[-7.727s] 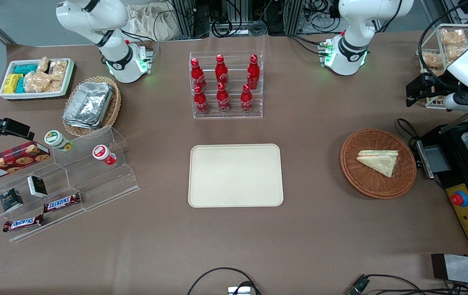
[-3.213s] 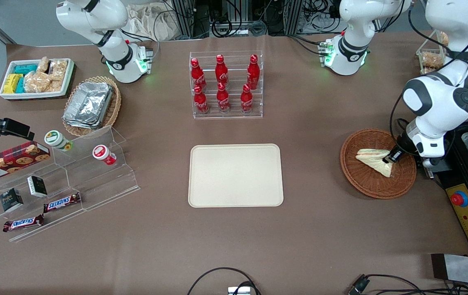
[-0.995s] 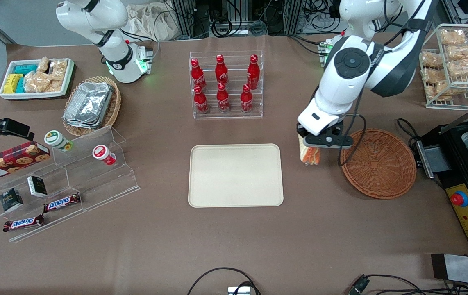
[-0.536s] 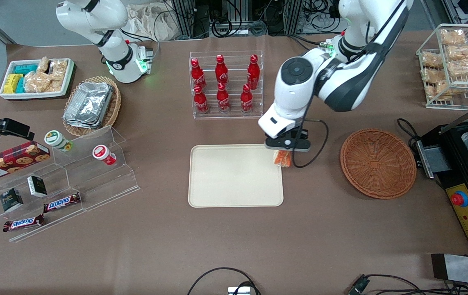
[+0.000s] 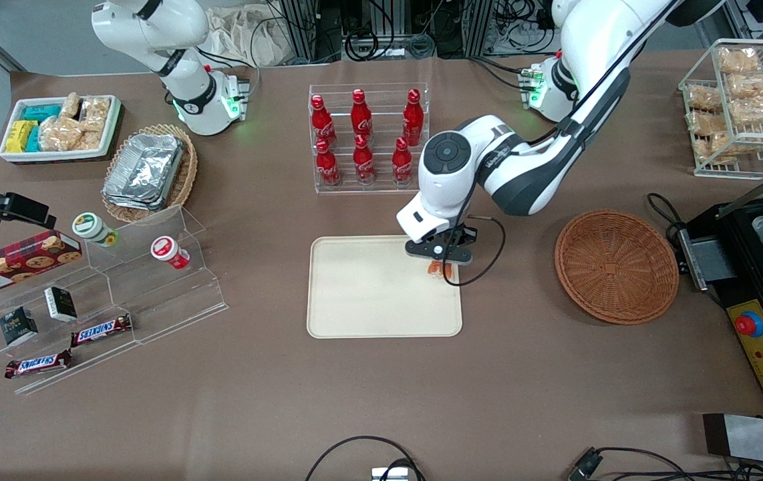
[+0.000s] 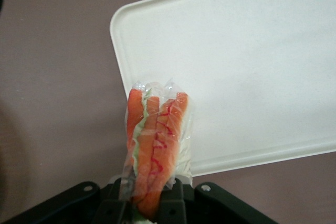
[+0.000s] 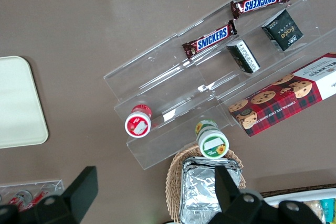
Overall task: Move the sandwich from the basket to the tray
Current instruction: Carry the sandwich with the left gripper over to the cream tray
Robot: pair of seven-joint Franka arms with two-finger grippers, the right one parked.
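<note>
My gripper (image 5: pixel 439 262) hangs above the cream tray (image 5: pixel 368 294), over the corner nearest the basket, and it is shut on the sandwich (image 5: pixel 436 268). Only a bit of the orange filling shows under the hand in the front view. In the left wrist view the wrapped sandwich (image 6: pixel 156 140) stands on end between the black fingers (image 6: pixel 118 203), its orange and green filling edge facing the camera, above the rim of the tray (image 6: pixel 252 51). The round reddish-brown basket (image 5: pixel 617 266) sits toward the working arm's end of the table with nothing in it.
A clear rack of red bottles (image 5: pixel 368 137) stands just farther from the front camera than the tray, close to the arm's elbow. Acrylic steps with snacks (image 5: pixel 94 294) and a tan basket of foil containers (image 5: pixel 147 170) lie toward the parked arm's end.
The gripper took the sandwich out of the basket, lifted it and carried it sideways; in the last half second it came in over the tray's corner and lower.
</note>
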